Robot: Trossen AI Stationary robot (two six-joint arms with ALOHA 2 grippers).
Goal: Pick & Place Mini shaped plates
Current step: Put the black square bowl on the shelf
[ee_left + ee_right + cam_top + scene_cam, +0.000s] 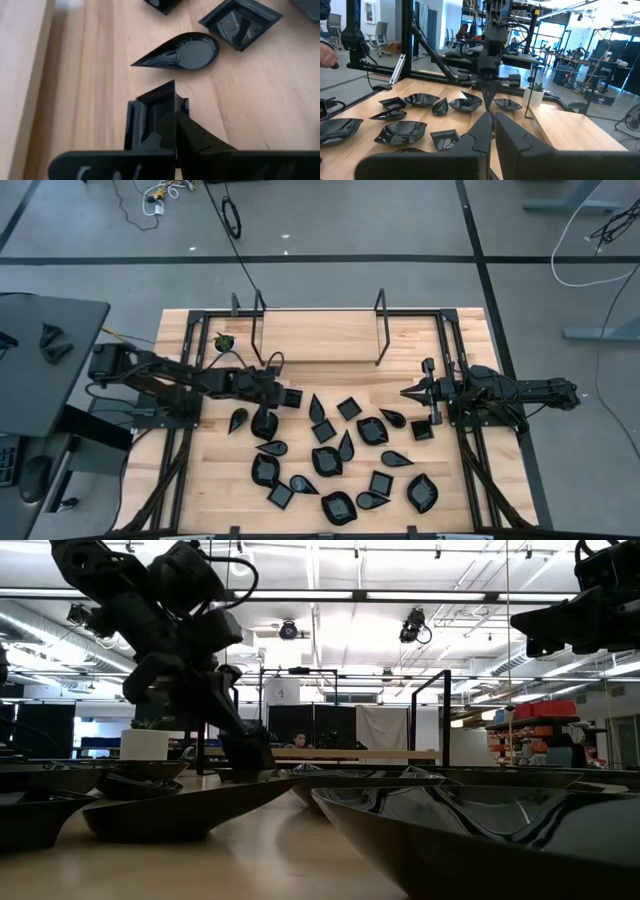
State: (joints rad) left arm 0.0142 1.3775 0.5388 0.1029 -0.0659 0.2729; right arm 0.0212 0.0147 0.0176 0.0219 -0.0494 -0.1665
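Clamping a square black plate point(150, 117) by its rim, the left gripper point(287, 396) works beside the scattered mini plates point(340, 455) mid-table, while the right gripper point(408, 393) waits pinched empty.

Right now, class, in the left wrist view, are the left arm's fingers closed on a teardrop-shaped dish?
No: the left fingers are shut on the rim of a square dish, while the teardrop dish lies free on the table beyond.
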